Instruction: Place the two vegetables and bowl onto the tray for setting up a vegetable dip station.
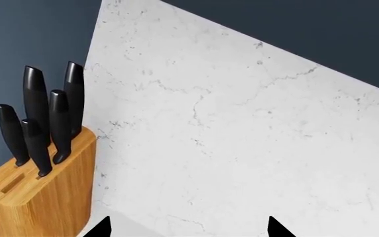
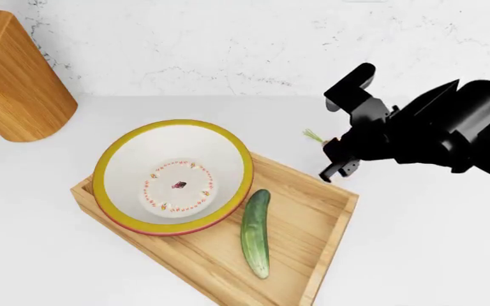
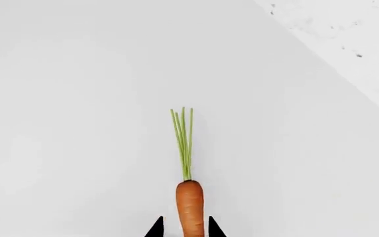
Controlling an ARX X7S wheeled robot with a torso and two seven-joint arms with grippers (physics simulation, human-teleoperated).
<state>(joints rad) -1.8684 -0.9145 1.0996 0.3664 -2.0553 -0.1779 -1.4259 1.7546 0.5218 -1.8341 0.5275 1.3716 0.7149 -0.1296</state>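
Note:
The bowl (image 2: 177,175) sits in the left half of the wooden tray (image 2: 305,210), and the green cucumber (image 2: 256,233) lies in the tray just to its right. The carrot (image 3: 189,205) lies on the white counter beyond the tray's far right corner. In the head view only its green top (image 2: 313,135) shows. My right gripper (image 2: 339,167) is over the carrot's thick end. In the right wrist view its gripper (image 3: 184,232) has narrowed, with the jaws on either side of the carrot and a slim gap on each side. My left gripper (image 1: 189,232) is wide open and holds nothing.
A wooden knife block (image 2: 15,83) with black handles (image 1: 45,118) stands at the back left, close to my left gripper. A marble wall (image 2: 254,44) runs behind the counter.

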